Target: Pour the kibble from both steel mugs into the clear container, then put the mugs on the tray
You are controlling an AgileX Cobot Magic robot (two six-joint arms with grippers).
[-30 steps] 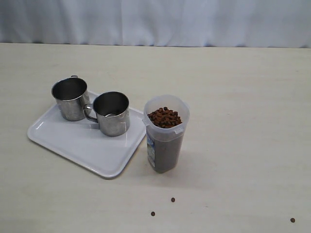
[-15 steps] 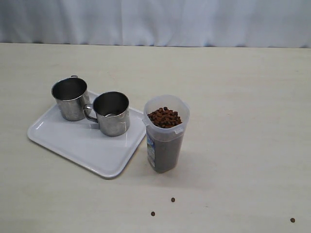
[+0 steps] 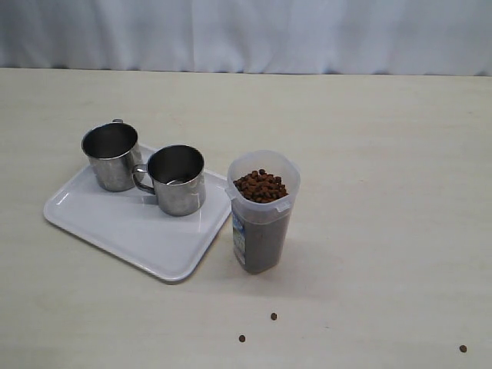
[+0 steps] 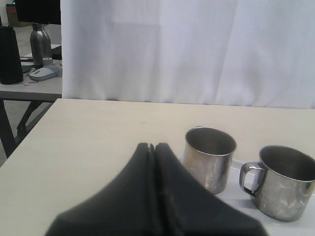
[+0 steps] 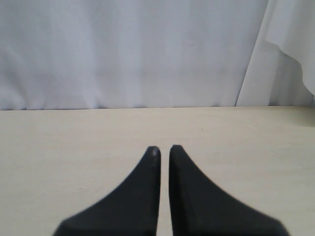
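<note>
Two steel mugs stand upright and empty on the white tray [image 3: 115,227]: one [image 3: 112,157] at its far left, the other [image 3: 177,181] beside it, handle toward the first. The clear container [image 3: 261,219] stands just right of the tray, filled to a little below the rim with kibble [image 3: 260,186]. Neither gripper shows in the exterior view. In the left wrist view my left gripper [image 4: 151,145] is shut and empty, short of the two mugs [image 4: 209,160] [image 4: 285,182]. My right gripper [image 5: 164,147] has only a slit between its fingertips, nothing held, over bare table.
Three stray pellets lie on the table in front of the container [image 3: 273,316] [image 3: 241,338] and far right [image 3: 463,348]. A white curtain [image 3: 246,34] closes off the back. Beyond the table's left edge stands a side desk with a bottle [image 4: 40,42].
</note>
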